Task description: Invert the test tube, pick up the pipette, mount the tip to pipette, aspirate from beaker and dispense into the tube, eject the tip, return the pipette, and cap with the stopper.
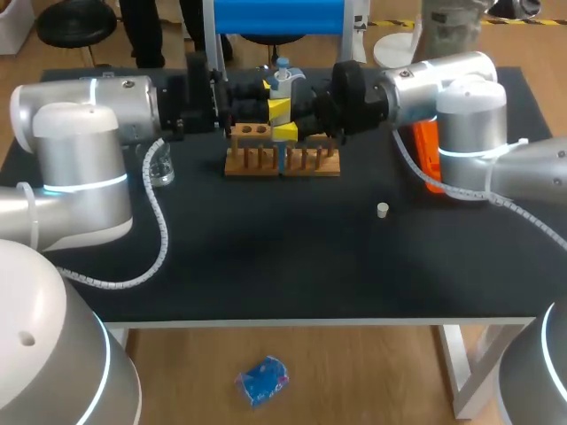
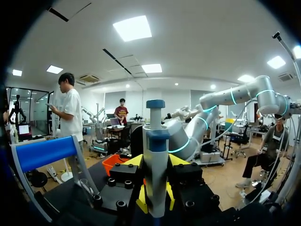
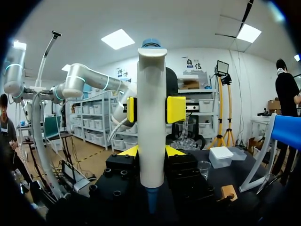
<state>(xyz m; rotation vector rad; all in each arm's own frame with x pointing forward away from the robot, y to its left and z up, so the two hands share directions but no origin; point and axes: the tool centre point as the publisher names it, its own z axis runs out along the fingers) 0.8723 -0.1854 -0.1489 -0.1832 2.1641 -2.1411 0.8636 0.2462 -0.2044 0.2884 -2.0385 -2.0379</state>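
A white pipette (image 1: pixel 282 87) with a blue plunger cap stands upright above the wooden tube rack (image 1: pixel 282 162) at the table's back middle. Both grippers hold it from opposite sides. My left gripper (image 1: pixel 279 108) is shut on its upper body, and in the right wrist view its yellow pads (image 3: pixel 176 109) press against both sides of the pipette (image 3: pixel 151 117). My right gripper (image 1: pixel 285 133) is shut on it just below. The pipette's blue lower end (image 3: pixel 151 200) points down at the rack. A small pale stopper (image 1: pixel 382 210) lies on the mat to the right. The glass beaker (image 1: pixel 161 166) stands left of the rack.
An orange box (image 1: pixel 427 155) sits at the back right, partly hidden by my right arm. My left arm's white cable (image 1: pixel 159 232) loops over the mat near the beaker. The black mat (image 1: pixel 283 266) runs to the table's front edge.
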